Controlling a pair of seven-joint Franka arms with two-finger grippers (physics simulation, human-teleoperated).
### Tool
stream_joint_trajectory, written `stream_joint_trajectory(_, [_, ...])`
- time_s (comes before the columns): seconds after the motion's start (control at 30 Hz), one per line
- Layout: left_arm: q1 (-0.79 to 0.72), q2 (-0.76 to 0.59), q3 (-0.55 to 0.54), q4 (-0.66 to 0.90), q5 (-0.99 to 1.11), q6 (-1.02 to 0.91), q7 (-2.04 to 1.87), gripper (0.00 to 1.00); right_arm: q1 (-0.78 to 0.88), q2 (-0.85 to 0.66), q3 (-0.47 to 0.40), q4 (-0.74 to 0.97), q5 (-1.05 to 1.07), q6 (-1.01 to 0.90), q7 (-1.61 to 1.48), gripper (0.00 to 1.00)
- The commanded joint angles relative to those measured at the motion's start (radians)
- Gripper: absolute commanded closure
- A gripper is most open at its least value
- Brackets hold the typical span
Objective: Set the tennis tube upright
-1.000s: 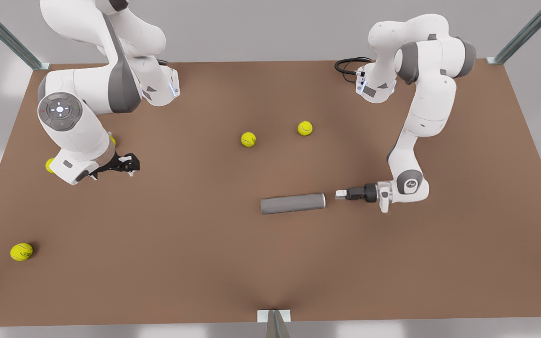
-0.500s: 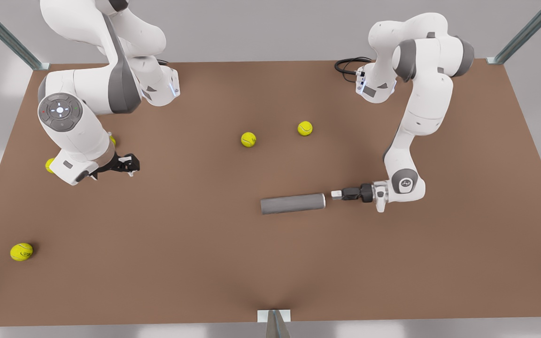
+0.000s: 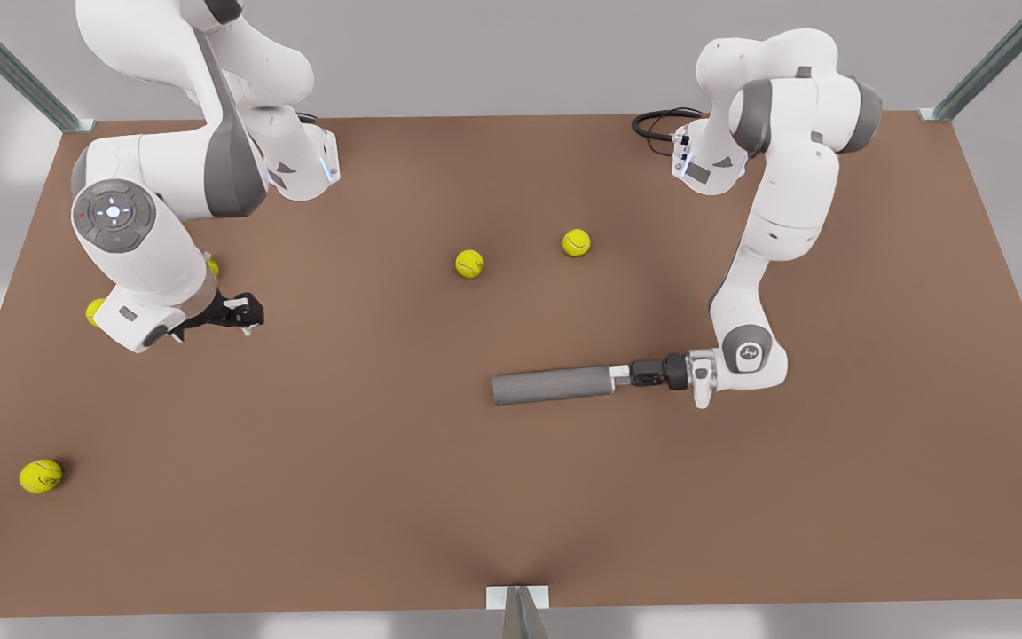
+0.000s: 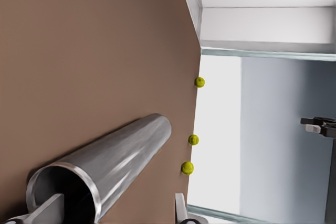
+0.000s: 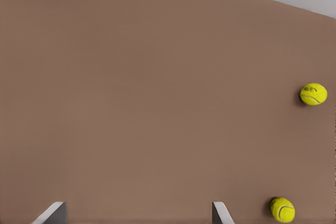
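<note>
Two grippers share the brown table (image 3: 404, 497): the left gripper (image 3: 621, 376) sits at the silvery-rimmed end of the tennis tube (image 3: 552, 386), which lies flat near the middle — one finger (image 4: 48, 206) inside the mouth, the other outside, spread apart. Well away at the front view's left, the right gripper (image 3: 245, 315) waits above the table, fingers wide.

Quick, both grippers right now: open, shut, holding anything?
Left gripper: open, one finger inside the open rim end of the lying tennis tube, one outside; not clamped yet.
Right gripper: open, empty, waiting above the table.
</note>
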Motion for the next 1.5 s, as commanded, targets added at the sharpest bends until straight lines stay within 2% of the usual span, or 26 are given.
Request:
stream_joint_trajectory(0.0, [0.000, 0.000, 0.000, 0.000, -0.005, 0.000, 0.000, 0.00, 0.001, 0.000, 0.000, 0.001, 0.000, 0.000, 0.000, 0.00])
stream_joint_trajectory(0.4, [-0.017, 0.008, -0.057, 0.009, -0.049, 0.052, 0.000, 0.01, 0.002, 0.000, 0.000, 0.001, 0.001, 0.000, 0.000, 0.00])
stream_joint_trajectory(0.43, [-0.017, 0.008, -0.061, 0.009, -0.049, 0.054, 0.000, 0.06, 0.002, 0.000, 0.000, 0.001, 0.001, -0.002, 0.000, 0.00])
stream_joint_trajectory(0.47, [-0.017, 0.011, -0.061, 0.009, -0.058, 0.054, 0.000, 0.20, 0.001, 0.000, 0.000, 0.001, 0.001, 0.000, 0.000, 0.00])
stream_joint_trajectory(0.5, [-0.017, 0.014, -0.063, 0.009, -0.058, 0.054, 0.000, 0.29, 0.002, 0.000, 0.000, 0.000, 0.001, 0.000, 0.000, 0.00])
stream_joint_trajectory(0.67, [-0.011, 0.014, -0.061, 0.009, -0.055, 0.044, -0.001, 0.45, 0.002, 0.000, 0.000, 0.000, 0.001, -0.002, 0.000, 0.00])
stream_joint_trajectory(0.73, [-0.011, 0.014, -0.061, 0.009, -0.049, 0.044, -0.001, 0.48, 0.005, 0.000, 0.000, 0.000, 0.003, -0.003, 0.000, 0.00])
stream_joint_trajectory(0.8, [-0.010, 0.014, -0.061, 0.009, -0.049, 0.044, -0.004, 0.58, 0.005, 0.000, 0.000, 0.001, 0.003, -0.003, 0.000, 0.00])
stream_joint_trajectory(0.87, [-0.010, 0.014, -0.061, 0.009, -0.049, 0.044, -0.017, 0.61, 0.005, 0.000, 0.000, 0.001, 0.001, -0.003, 0.000, 0.00])
stream_joint_trajectory(0.9, [-0.010, 0.014, -0.060, 0.009, -0.049, 0.044, -0.017, 0.72, 0.005, 0.000, 0.000, 0.001, 0.001, -0.003, 0.000, 0.00])
stream_joint_trajectory(1.47, [-0.005, 0.009, -0.060, 0.011, -0.048, 0.014, -0.054, 0.79, 0.005, 0.000, 0.000, 0.001, 0.001, -0.003, 0.000, 0.00])
